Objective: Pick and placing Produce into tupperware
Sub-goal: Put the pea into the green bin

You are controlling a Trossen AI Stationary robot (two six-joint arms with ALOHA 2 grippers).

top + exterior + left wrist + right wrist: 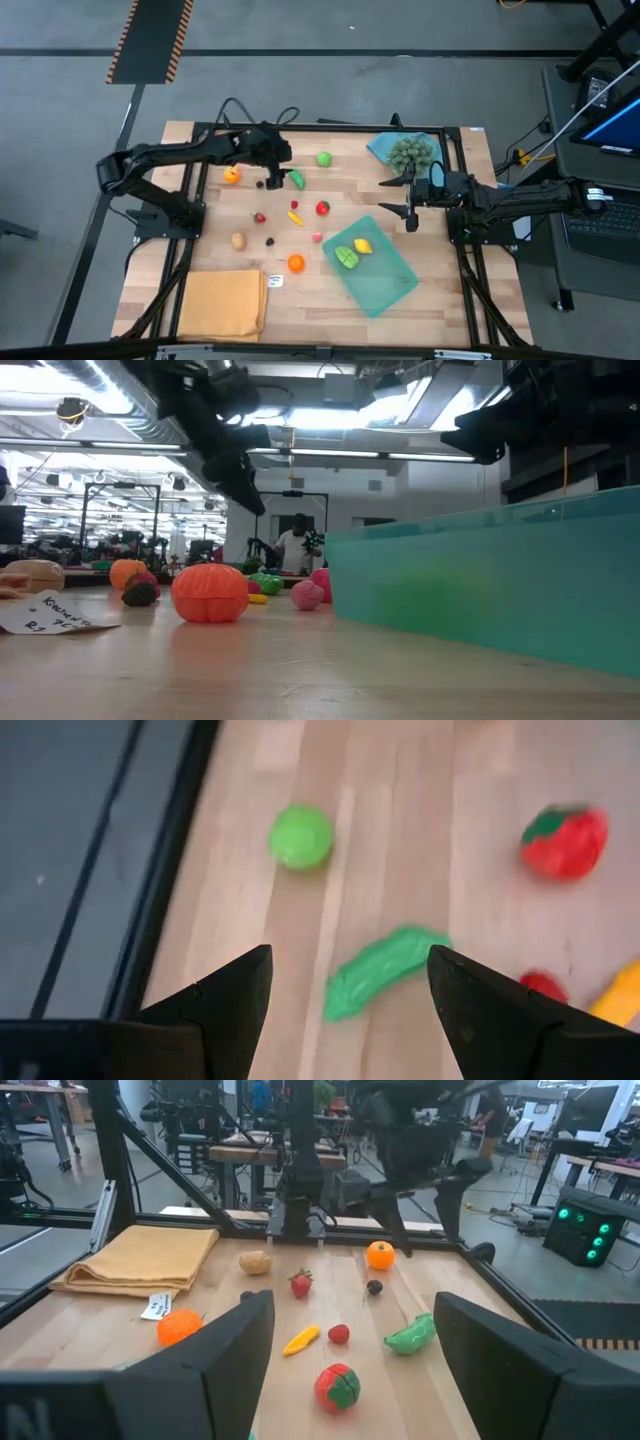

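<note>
The produce lies scattered on the wooden table: a long green piece (297,180), a green ball (324,158), an orange (231,176), a red tomato (322,208) and several smaller pieces. My left gripper (282,170) hangs open above the table, tilted down, and the long green piece (385,970) lies just beyond its fingertips (350,956). The teal tupperware (385,285) rests on the table at the near right, with a green piece (346,257) and a yellow one (362,245) in it. My right gripper (400,197) waits open and level, beyond the tupperware's far end.
A spiky grey-green ball (410,152) sits on a blue cloth (383,147) at the far right. A folded orange-yellow cloth (222,303) with a paper tag (275,281) beside it lies at the near left. A black frame (205,128) runs along the table's edges.
</note>
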